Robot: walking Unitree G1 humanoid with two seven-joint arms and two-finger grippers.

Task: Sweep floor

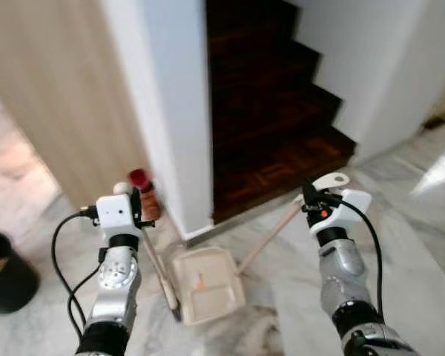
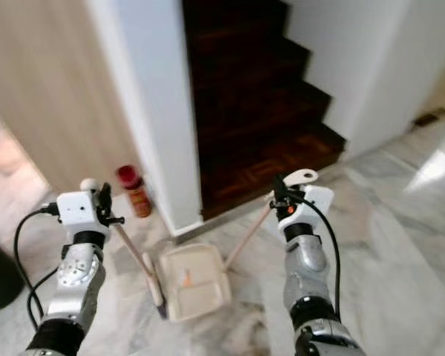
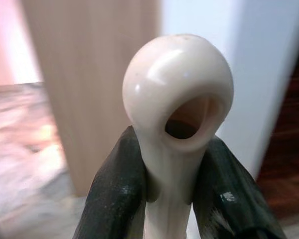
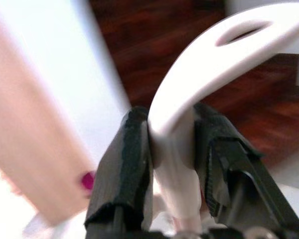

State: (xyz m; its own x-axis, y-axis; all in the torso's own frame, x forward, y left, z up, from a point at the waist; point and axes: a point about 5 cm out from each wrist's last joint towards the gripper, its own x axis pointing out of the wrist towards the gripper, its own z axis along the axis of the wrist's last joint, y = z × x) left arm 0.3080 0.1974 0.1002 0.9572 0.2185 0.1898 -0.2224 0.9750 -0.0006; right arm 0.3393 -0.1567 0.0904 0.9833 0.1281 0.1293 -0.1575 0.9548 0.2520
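A red-capped can (image 1: pixel 143 194) stands beside the white wall corner (image 1: pixel 179 133) (dark wooden stairs (image 1: pixel 271 111) beyond).

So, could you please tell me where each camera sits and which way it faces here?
Left eye view: head camera, looking forward and down at the dustpan by the stairs; both silver arms show.
Right eye view: the head's other eye, same scene, both arms again.
Left wrist view: looks along the left pincer, clamped on the broom handle.
Right wrist view: looks along the right pincer, clamped on the dustpan handle.
Shared: both wrist views catch the white wall corner and dark stairs.
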